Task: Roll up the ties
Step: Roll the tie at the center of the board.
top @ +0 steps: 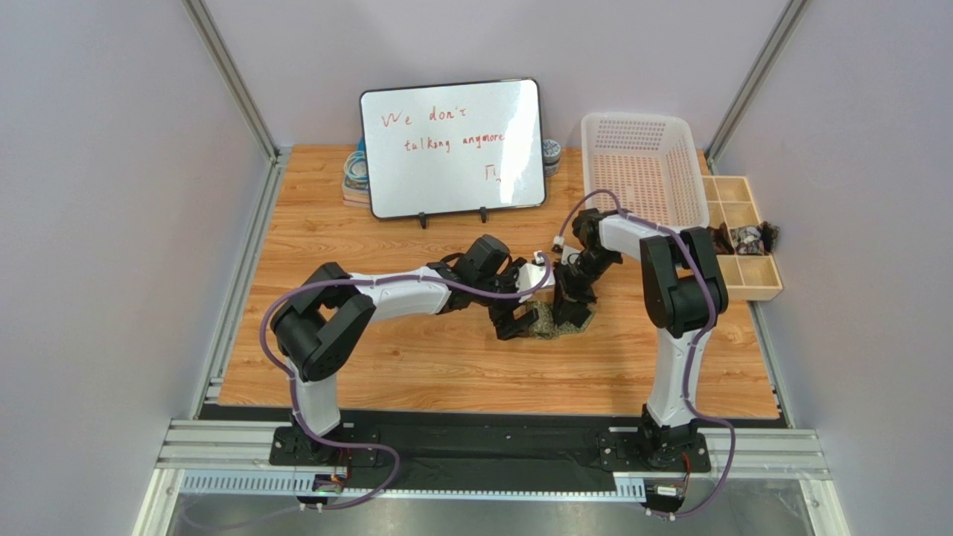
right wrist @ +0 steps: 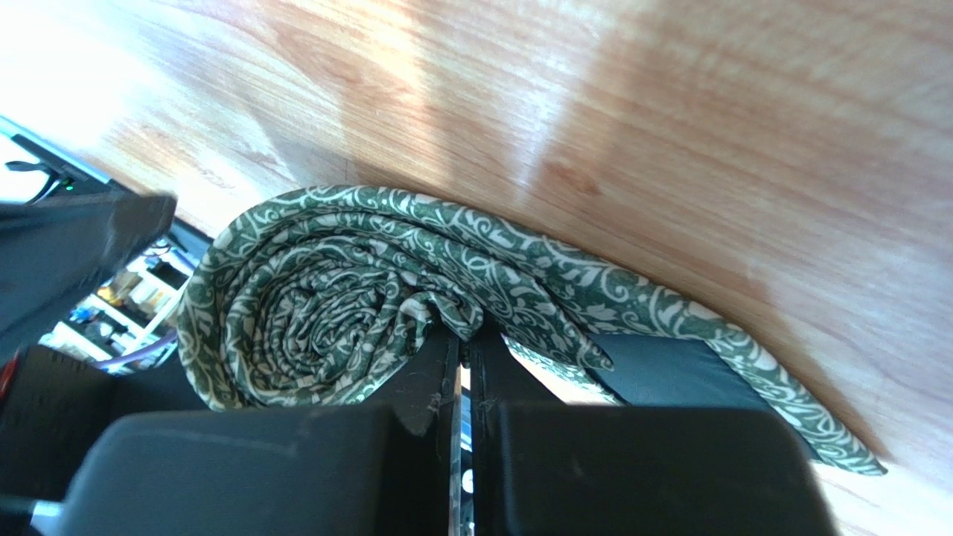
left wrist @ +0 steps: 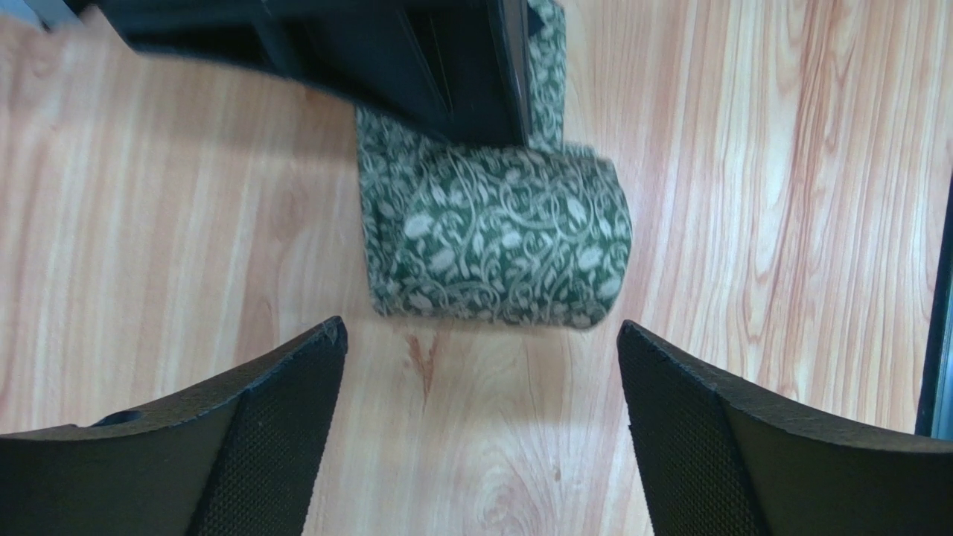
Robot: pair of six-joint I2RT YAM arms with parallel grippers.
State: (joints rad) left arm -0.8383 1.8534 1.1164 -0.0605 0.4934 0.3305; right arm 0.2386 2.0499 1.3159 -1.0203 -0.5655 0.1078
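Tie (top: 547,327) is seen rolled into a short, fat coil of green fabric with a pale leaf-and-scroll pattern, lying on the wooden bench (top: 392,369) at the centre of the overhead view, between the two tools. In the left wrist view the coil (left wrist: 503,240) lies on its side in the upper middle of the frame, and a flat strip of the same fabric runs from it to the top edge.

The left tool (left wrist: 481,380) is held wide open. Its dark fingers (left wrist: 269,430) are seen at the lower left and lower right, and bare bench lies between them, with the coil just beyond their tips.

The right tool (right wrist: 461,380) is closed, finger against finger. Its tips are set against the fabric beside the spiral end of the coil (right wrist: 324,302), at the centre of the right wrist view. Whether cloth is pinched between them cannot be told. A loose end with black lining (right wrist: 660,369) lies to the right.

A whiteboard (top: 453,145) and a white basket (top: 643,168) stand at the top of the overhead view.
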